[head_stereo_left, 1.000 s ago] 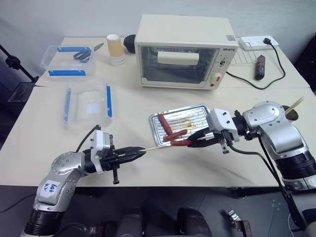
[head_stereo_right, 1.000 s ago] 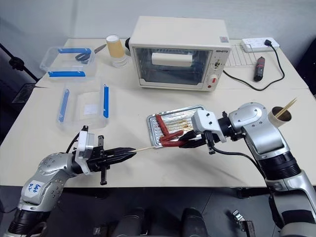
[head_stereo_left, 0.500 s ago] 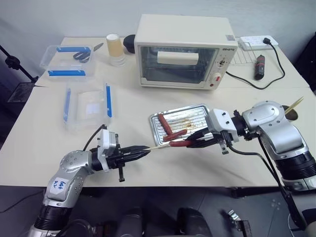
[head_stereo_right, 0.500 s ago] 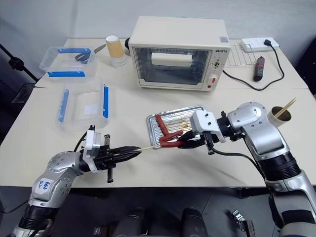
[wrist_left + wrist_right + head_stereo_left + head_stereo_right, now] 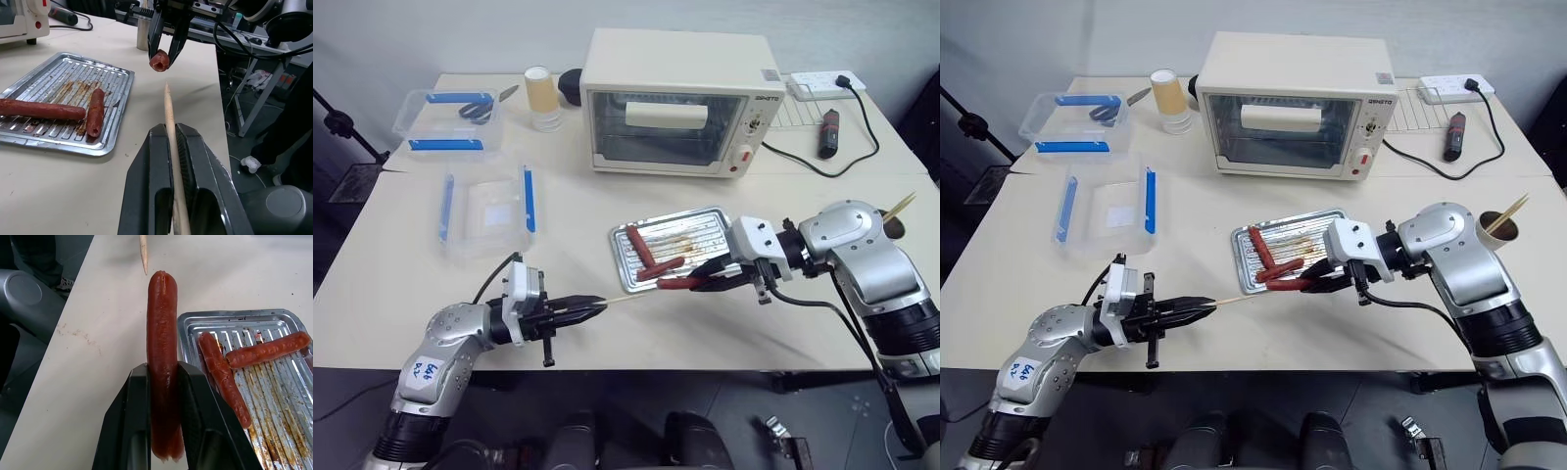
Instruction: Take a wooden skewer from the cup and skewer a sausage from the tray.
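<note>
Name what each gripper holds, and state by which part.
The left gripper pinches the wooden skewer by its rear part, pointed tip free. The right gripper clamps the sausage at its back part, front end sticking out.

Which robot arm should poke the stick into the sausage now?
Probably the left. Its gripper holds the wooden skewer aimed at the sausage, which the right gripper holds up by the tray.

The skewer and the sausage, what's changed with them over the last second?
Little has changed. The left gripper stays shut on the wooden skewer, and the right gripper still holds the sausage above the table by the tray. The skewer's tip now stands slightly short of the sausage's end, not in it. Two sausages remain in the tray.
</note>
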Robot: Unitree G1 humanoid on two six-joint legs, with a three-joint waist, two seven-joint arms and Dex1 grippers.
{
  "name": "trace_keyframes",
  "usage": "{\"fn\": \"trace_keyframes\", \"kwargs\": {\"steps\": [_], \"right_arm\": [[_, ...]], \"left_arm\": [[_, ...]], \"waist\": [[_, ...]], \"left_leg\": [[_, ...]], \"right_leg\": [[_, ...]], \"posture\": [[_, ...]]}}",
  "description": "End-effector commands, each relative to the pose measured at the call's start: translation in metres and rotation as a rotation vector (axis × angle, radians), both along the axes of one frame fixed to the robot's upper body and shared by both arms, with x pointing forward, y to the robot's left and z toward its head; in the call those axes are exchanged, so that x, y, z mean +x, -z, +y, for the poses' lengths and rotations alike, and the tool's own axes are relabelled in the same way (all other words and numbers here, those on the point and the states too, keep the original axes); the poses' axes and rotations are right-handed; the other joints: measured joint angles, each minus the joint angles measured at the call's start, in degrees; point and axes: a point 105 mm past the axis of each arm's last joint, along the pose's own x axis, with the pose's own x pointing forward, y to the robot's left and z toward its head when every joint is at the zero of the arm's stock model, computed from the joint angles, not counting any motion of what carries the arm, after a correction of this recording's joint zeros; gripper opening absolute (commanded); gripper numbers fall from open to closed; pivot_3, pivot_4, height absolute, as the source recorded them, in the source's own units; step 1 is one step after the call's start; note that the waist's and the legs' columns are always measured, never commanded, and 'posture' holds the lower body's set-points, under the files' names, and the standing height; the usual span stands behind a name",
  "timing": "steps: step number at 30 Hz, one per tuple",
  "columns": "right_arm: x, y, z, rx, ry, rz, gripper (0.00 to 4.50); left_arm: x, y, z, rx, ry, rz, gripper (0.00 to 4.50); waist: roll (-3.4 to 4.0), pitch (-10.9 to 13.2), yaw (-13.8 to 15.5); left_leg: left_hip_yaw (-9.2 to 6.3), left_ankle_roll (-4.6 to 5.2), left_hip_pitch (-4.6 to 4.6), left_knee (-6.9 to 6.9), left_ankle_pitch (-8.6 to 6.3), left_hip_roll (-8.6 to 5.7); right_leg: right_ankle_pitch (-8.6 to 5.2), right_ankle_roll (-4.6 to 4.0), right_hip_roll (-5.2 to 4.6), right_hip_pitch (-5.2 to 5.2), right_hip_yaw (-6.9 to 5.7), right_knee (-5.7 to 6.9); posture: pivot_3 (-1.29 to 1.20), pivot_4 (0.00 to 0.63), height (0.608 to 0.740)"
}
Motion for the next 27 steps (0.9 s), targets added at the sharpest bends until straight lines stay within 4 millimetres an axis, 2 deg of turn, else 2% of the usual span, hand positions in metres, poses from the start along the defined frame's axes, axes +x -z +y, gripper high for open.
{"fn": "trace_keyframes", "kwargs": {"steps": [1, 19, 23, 27], "right_arm": [[-0.004, -0.005, 0.004, 0.009, -0.029, -0.026, 0.72], [-0.008, -0.009, 0.01, 0.012, -0.053, -0.033, 0.72], [-0.009, -0.01, 0.013, -0.003, -0.071, -0.047, 0.72], [-0.01, -0.012, 0.02, -0.007, -0.089, -0.056, 0.72]], "left_arm": [[-0.002, -0.011, -0.006, -0.016, 0.019, -0.05, 0.0], [0.008, -0.01, -0.024, -0.024, 0.055, -0.069, 0.0], [0.011, -0.009, -0.035, -0.01, 0.084, -0.071, 0.0], [0.016, -0.014, -0.054, -0.016, 0.146, -0.081, 0.0]], "waist": [[0.0, 0.0, 0.03], [0.0, 0.0, 0.07], [0.0, 0.0, 0.15], [0.0, 0.0, 0.2]], "left_leg": [[0.0, 0.0, 0.0, 0.0, 0.0, -0.01], [0.0, 0.0, 0.0, 0.01, 0.0, -0.01], [0.01, 0.0, 0.0, 0.03, 0.0, -0.02], [0.01, 0.0, 0.0, 0.04, 0.0, -0.02]], "right_leg": [[0.0, 0.0, 0.0, 0.0, 0.0, 0.0], [0.0, 0.0, 0.0, 0.0, 0.0, 0.01], [0.0, 0.0, 0.0, 0.01, 0.0, 0.01], [0.0, 0.0, 0.01, 0.0, -0.01, 0.02]], "posture": [[0.0, 0.15, 0.74], [0.0, 0.15, 0.74], [0.0, 0.15, 0.74], [0.0, 0.15, 0.74]]}}
